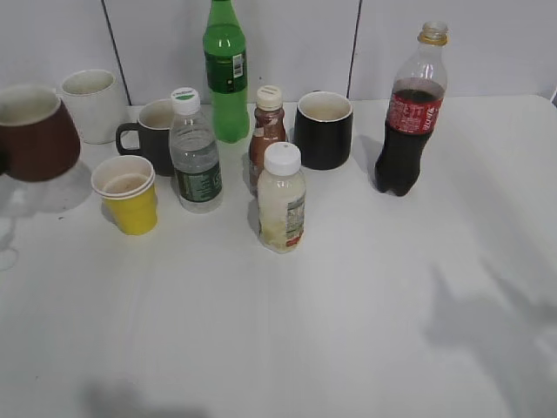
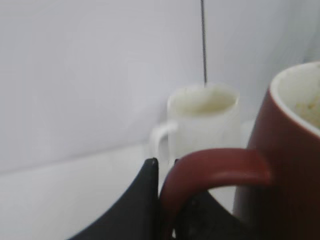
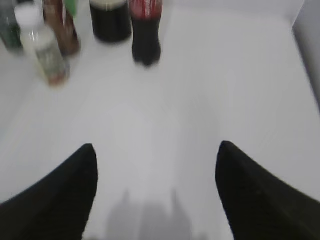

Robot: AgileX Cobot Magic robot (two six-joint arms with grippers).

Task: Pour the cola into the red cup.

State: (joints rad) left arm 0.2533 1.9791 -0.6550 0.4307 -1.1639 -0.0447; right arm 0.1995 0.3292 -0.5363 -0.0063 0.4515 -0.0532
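The cola bottle (image 1: pixel 409 122) stands upright at the back right of the table, uncapped, with a red label and dark liquid. It also shows at the top of the right wrist view (image 3: pixel 146 30). The red cup (image 1: pixel 33 131) is at the far left edge, lifted above the table, its shadow below it. In the left wrist view my left gripper (image 2: pixel 165 172) is shut on the handle of the red cup (image 2: pixel 290 150). My right gripper (image 3: pixel 155 150) is open and empty, above bare table in front of the cola. Neither gripper shows in the exterior view.
A white mug (image 1: pixel 91 100), a black mug (image 1: pixel 152 131), a yellow paper cup (image 1: pixel 129 192), a clear water bottle (image 1: pixel 195 152), a green bottle (image 1: pixel 226 70), a small brown bottle (image 1: pixel 266 131), a cream bottle (image 1: pixel 281 198) and another black mug (image 1: pixel 323 129) crowd the table's back.
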